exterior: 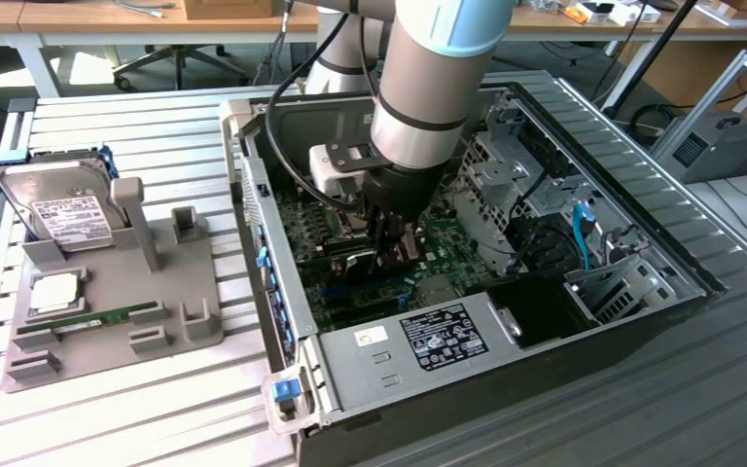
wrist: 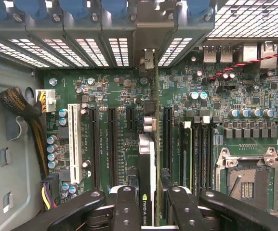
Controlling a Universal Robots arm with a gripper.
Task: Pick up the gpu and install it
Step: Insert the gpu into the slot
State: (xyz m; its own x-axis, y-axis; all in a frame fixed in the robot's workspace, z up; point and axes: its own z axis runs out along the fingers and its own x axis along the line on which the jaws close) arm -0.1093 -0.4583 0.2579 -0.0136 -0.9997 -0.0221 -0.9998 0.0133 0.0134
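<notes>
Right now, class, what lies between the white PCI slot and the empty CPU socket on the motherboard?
In the wrist view, the gpu stands there, edge-on in the gripper, along with black expansion slots and memory slots.

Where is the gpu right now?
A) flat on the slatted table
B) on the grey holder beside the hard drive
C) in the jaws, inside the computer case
C: the gpu stands edge-on, gripped between the jaws, over the motherboard in the wrist view.

silver-grey tubular arm (exterior: 432, 88), light-blue joint ring (exterior: 469, 21), black cable (exterior: 283, 146), black end effector (exterior: 393, 255).
</notes>
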